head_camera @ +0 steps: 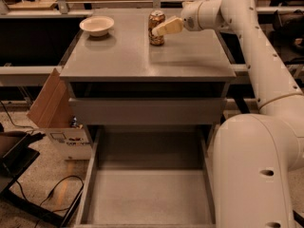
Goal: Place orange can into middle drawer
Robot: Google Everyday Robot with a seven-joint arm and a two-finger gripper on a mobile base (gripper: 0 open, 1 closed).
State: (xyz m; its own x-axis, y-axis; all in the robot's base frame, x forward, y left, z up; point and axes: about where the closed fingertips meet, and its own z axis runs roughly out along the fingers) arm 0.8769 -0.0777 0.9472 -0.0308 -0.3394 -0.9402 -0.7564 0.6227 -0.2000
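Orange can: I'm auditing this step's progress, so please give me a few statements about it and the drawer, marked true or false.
1. The orange can stands upright on the cabinet top. True.
2. The middle drawer is shut. False: it is pulled out.
3. The gripper is at the can, above the cabinet top. True.
4. The white bowl holds the can. False: the bowl sits apart from it on the same top.
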